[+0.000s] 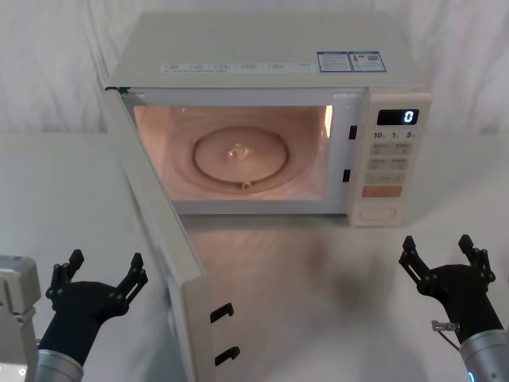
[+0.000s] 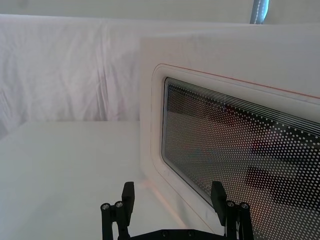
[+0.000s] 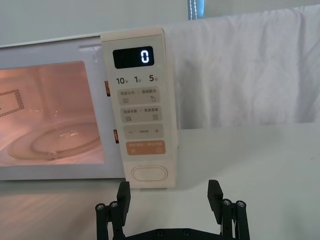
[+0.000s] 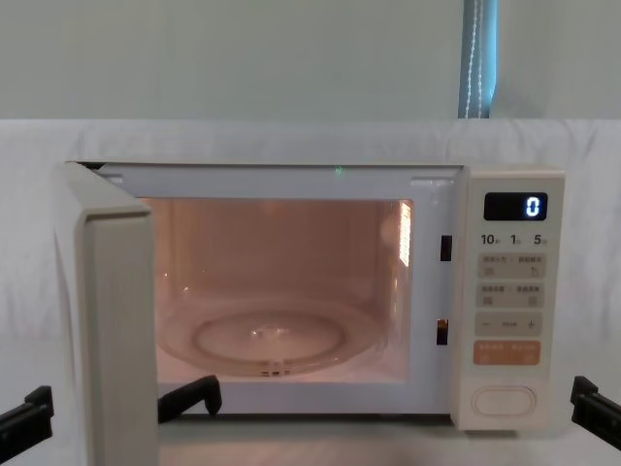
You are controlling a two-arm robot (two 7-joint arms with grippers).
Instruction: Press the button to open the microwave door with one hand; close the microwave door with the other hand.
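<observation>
From the head camera you see the microwave door [image 1: 163, 239] swung wide open on its left hinge, its free edge with two dark latch hooks pointing toward you, and the lit cavity with the glass turntable [image 1: 238, 155] exposed. The button [image 1: 379, 213] sits at the bottom of the control panel [image 1: 391, 163], below the orange key, with the display reading 0. Your left claw [image 1: 102, 274] hovers low at the left, just outside the open door, fingers spread and holding nothing. Your right claw [image 1: 443, 255] hovers low at the right, in front of the control panel and apart from it, fingers spread and empty too.

In the left wrist view your left claw [image 2: 174, 195] faces the outer side of the microwave door [image 2: 150, 120], its dotted dark window [image 2: 240, 145] close ahead; the fingers are spread wide and touch nothing, with the white worktop [image 2: 65, 170] beneath.

In the right wrist view your right claw [image 3: 169, 194] is lined up before the button [image 3: 148, 174], near it but with a clear gap, fingers wide apart and empty. The orange key [image 3: 146, 148] lies just above the button.

From the chest camera the microwave door [image 4: 112, 330] stands edge-on at the left, the button [image 4: 503, 402] at the bottom of the panel. A finger of your left claw [image 4: 27, 413] shows at the lower left edge and part of your right claw [image 4: 594, 411] at the lower right edge; here you cannot tell how far they are spread
</observation>
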